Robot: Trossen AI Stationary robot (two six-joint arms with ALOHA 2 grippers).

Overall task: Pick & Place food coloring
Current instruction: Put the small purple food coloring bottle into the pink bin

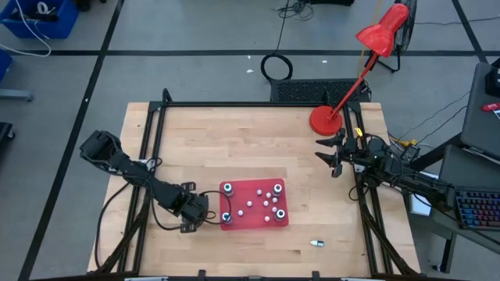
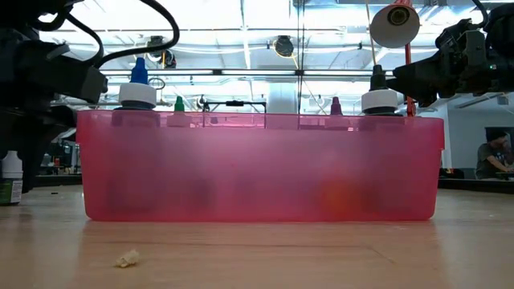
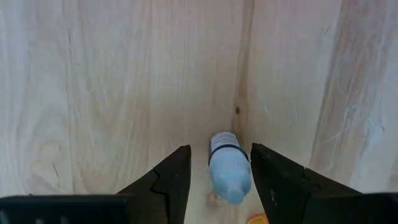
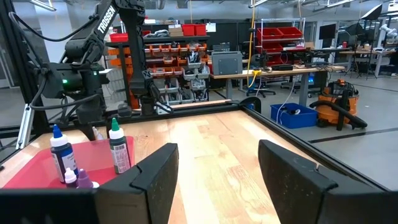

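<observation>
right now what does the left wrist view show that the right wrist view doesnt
Only the left wrist view: a small bottle between the left gripper fingers, over bare wood.

Only the right wrist view: blue-topped and green-topped bottles standing on the red tray, the open right gripper, and the room behind.

Both: the wooden table.

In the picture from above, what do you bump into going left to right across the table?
left gripper → red tray → little white bottle lying on the wood → red lamp base → right gripper
</observation>
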